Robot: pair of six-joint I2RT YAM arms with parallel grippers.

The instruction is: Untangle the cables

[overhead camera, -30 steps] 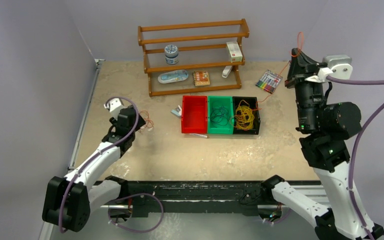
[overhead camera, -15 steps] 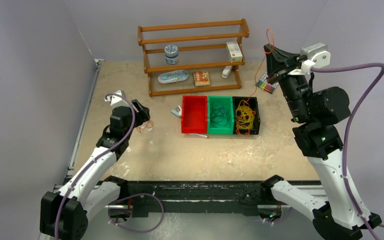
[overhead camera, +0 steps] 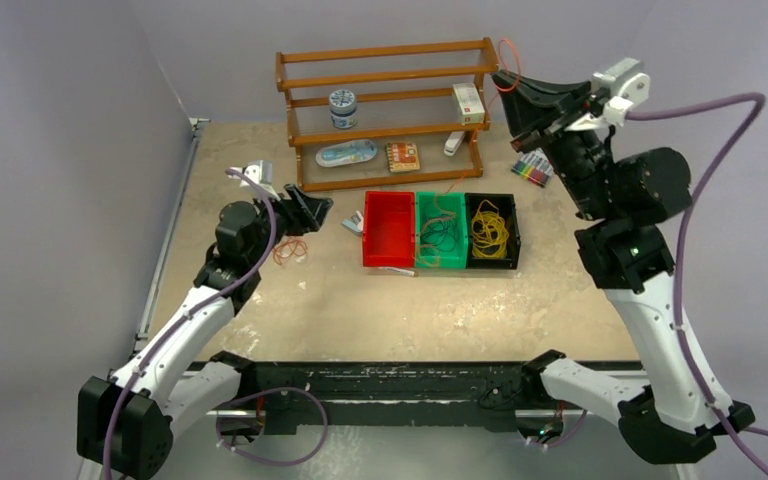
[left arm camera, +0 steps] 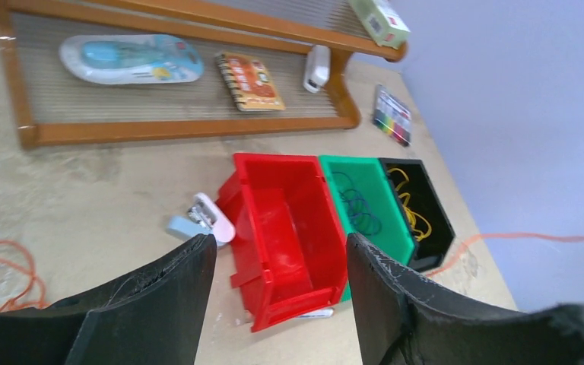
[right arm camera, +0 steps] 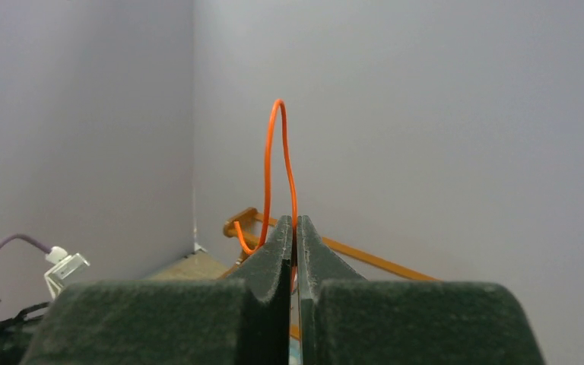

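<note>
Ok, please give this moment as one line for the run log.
left fingers: open, empty | right fingers: shut on orange cable, raised high | yellow cables: in black bin | red bin: empty

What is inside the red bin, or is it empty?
Empty: the left wrist view shows only bare floor in the red bin.

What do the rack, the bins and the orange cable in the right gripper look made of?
Rack: apparently wood, brown with a varnished sheen. Bins: likely moulded plastic, uniform red, green and black, smooth, slightly glossy. Orange cable: thin, probably plastic-sheathed wire; it holds a standing loop.
</note>
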